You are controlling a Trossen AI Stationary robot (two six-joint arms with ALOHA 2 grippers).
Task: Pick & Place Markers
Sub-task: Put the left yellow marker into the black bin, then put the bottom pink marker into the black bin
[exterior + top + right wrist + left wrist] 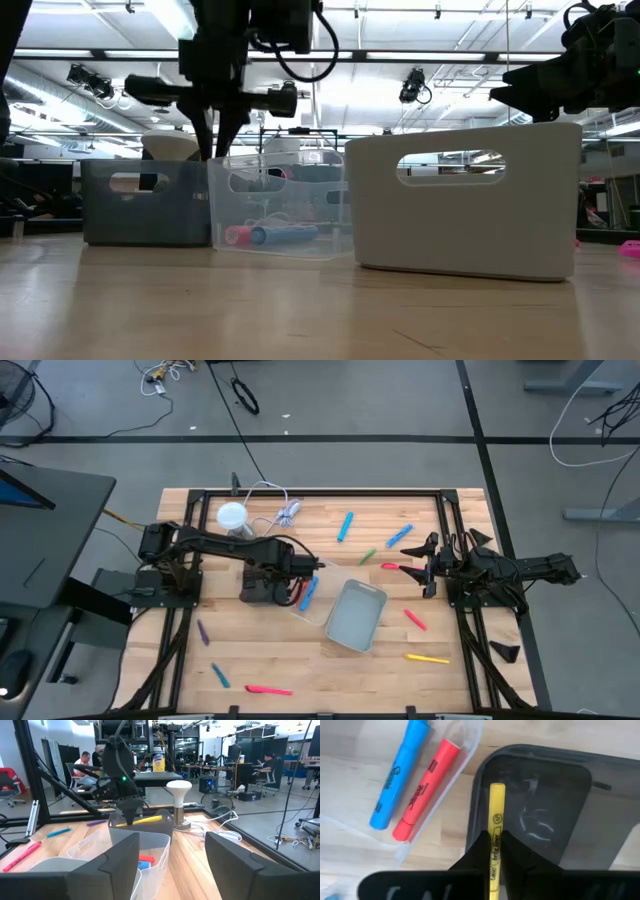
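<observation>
The wood table (300, 660) has markers (427, 658) lying about; people sit at desks behind. Both wrist views show the left gripper (494, 851) pinching a yellow marker (495, 830) over the dark bin (540, 805). The clear bin (465, 750) holds blue and red ones. The right gripper (428, 568) is open, empty.

high: straight down, whole table (300, 670)
low: tabletop lvl, bins close
L wrist: tight on dark bin (540, 810)
R wrist: faces across, same bin

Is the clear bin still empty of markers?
No. The clear bin already holds a blue marker and a red marker side by side.
</observation>
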